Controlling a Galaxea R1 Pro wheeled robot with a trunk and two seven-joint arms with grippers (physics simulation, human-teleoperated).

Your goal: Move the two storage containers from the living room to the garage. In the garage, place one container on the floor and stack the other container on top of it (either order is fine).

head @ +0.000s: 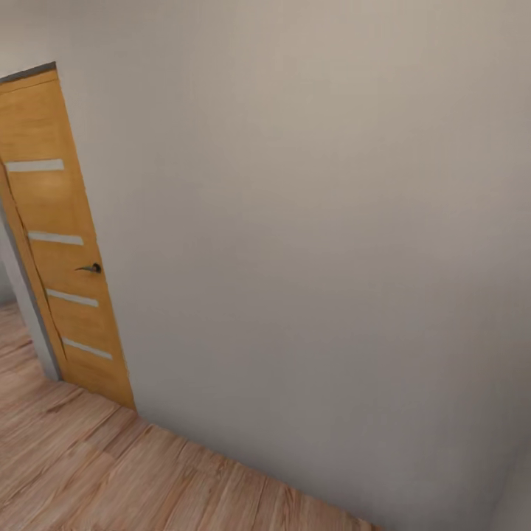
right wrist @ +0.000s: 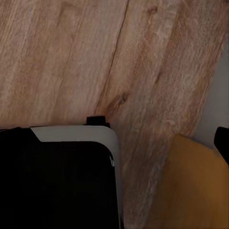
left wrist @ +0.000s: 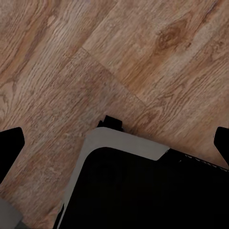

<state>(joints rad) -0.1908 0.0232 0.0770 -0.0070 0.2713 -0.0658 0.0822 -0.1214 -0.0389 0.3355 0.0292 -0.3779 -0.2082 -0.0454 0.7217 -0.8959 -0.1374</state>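
Faces a plain pale-grey wall [head: 317, 221], with a honey-coloured wooden door with four frosted glass slits [head: 63, 251] just left of it and a small black lever handle [head: 90, 268] on that door's right-hand side. Stands on a light wood plank floor [head: 88, 472] that runs from the door's foot along the base of the wall.

Hangs the left hand [left wrist: 114, 143] low over the planks and over the robot's own black base with its grey rim [left wrist: 124, 140]; dark fingertips [left wrist: 9, 148] sit at opposite edges of the left wrist view, spread wide, grasping nothing.

Hangs the right hand [right wrist: 114, 143] likewise above base and planks. Shows one dark fingertip [right wrist: 222, 143] at the far edge of the right wrist view, the other lost against the black base; reads as released, with nothing between the fingers. Catches a mustard-yellow surface [right wrist: 191, 191] close by, possibly the door, though too near to be sure.

Gives no way to tell where the two orange-red storage containers are. Judged from the empty hands and the wood planks underfoot: still outside the garage, no bin in transit, stacking not yet shown as done. Likely leaves the door as the next thing to deal with.
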